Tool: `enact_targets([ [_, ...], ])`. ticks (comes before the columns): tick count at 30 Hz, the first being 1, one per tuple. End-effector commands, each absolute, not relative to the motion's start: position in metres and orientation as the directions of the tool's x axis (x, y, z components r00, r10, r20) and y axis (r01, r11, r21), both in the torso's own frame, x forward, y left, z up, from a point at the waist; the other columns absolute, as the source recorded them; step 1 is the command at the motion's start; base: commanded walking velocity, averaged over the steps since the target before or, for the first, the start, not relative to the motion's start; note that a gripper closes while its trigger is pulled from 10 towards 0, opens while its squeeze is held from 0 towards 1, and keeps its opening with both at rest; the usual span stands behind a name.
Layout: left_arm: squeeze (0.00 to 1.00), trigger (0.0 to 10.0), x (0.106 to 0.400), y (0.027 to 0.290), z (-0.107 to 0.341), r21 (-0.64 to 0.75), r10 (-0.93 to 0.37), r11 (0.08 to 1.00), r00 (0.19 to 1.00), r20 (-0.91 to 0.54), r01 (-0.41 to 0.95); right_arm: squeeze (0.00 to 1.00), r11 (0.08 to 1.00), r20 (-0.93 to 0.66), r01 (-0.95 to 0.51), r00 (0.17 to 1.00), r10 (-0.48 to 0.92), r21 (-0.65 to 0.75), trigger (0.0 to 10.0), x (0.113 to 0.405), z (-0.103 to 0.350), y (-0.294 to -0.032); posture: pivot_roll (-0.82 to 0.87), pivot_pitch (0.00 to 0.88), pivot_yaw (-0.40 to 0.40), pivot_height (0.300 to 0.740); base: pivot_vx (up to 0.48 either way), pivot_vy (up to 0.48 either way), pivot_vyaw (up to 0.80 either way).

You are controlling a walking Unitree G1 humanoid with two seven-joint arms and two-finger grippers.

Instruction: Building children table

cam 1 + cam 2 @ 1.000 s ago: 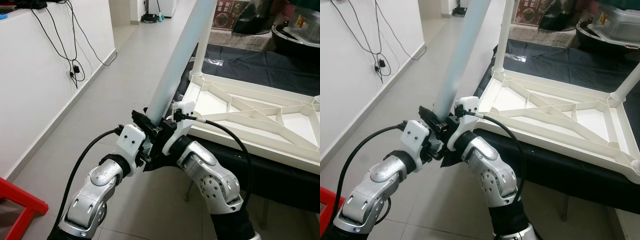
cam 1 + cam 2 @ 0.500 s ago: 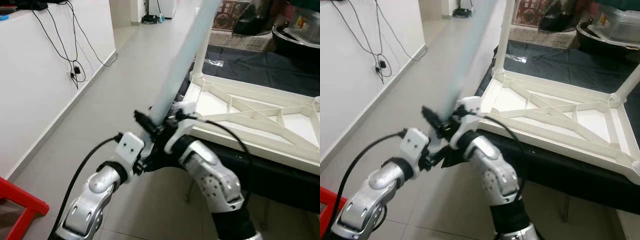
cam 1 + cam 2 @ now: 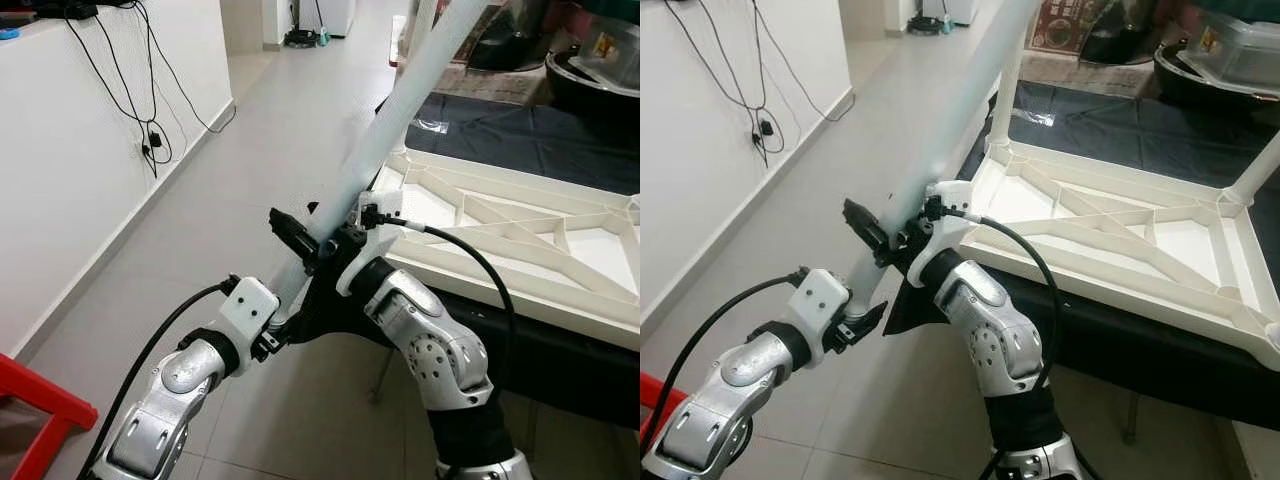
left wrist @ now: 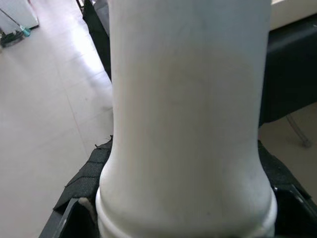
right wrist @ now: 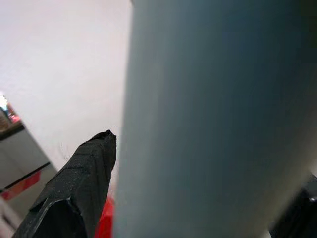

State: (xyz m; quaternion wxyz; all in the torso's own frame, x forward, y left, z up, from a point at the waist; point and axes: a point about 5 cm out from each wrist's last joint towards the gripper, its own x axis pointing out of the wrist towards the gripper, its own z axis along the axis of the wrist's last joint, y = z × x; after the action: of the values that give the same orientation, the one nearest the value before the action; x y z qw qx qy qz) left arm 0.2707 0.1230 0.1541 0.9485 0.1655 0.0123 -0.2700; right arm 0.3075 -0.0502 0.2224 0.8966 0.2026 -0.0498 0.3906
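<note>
I hold a long pale table leg (image 3: 390, 120) in both grippers, and it leans up and to the right over the near-left corner of the tabletop. My right gripper (image 3: 318, 243) is shut on its lower part, one black finger (image 5: 81, 193) beside the tube. My left gripper (image 3: 282, 322) is shut on the leg's bottom end (image 4: 185, 163). The white tabletop (image 3: 1120, 240) lies upside down on a black-covered stand, ribs facing up. A fitted leg (image 3: 1006, 95) stands at its far-left corner and another (image 3: 1255, 170) at the right.
A white wall with hanging cables (image 3: 140, 110) runs along the left. A red frame (image 3: 40, 400) sits on the tiled floor (image 3: 220, 210) at bottom left. Black cloth (image 3: 520, 140) covers the stand, with pots and a box (image 3: 590, 65) behind it.
The held leg has tilted further right, toward the tabletop. My left gripper now sits lower, at the leg's bottom end, apart from the right gripper.
</note>
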Motion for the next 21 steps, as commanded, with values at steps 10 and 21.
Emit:
enact_targets([
  [10,0.0,10.0,0.273,0.118,0.151,0.336,-0.531,0.774,0.839,-0.117,0.536,0.0,0.561,0.231,-0.748,0.651,0.723,0.355,10.0,0.298,0.217,-0.04,0.11,0.091,-0.049,0.74,0.0,0.0,0.0],
  [21,0.0,10.0,0.27,0.111,0.148,0.325,-0.55,0.766,0.827,-0.114,0.554,0.0,0.556,0.23,-0.748,0.65,0.724,0.363,10.0,0.298,0.217,-0.039,0.11,0.091,-0.05,0.74,0.0,0.0,0.0],
])
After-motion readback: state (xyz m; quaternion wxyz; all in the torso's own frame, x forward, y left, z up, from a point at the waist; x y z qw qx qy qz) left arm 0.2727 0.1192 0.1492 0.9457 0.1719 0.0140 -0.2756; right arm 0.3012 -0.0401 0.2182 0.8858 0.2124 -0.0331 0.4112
